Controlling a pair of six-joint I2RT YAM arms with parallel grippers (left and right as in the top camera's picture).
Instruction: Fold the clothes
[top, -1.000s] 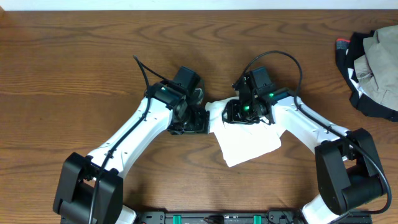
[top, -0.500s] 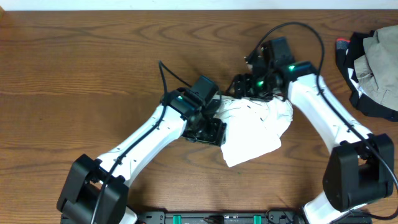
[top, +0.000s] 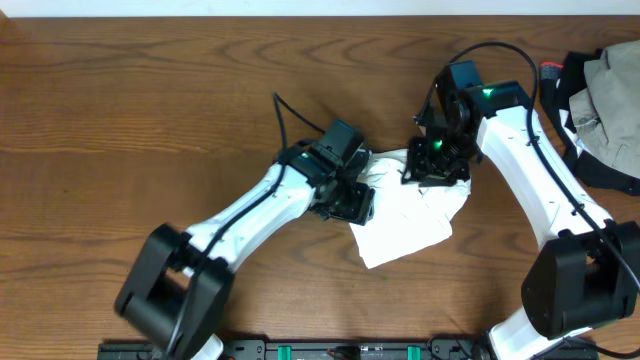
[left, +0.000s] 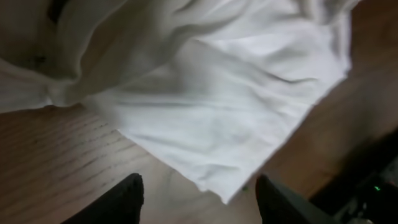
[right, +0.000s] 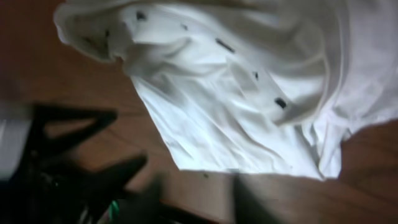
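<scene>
White clothes (top: 405, 225) lie half-folded on the worktop (top: 150, 100); left gripper (left: 202, 199), jaws apart and empty, hovers at their left edge, likely for a grasp; right gripper (top: 437, 168) partly open and closing, above their far edge.

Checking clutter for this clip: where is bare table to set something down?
Bare wood: the whole left side beyond the left arm, the far strip behind both arms, and the near patch below the white garment. Crowded: the centre around the garment, and the right edge with the clothes pile.
</scene>
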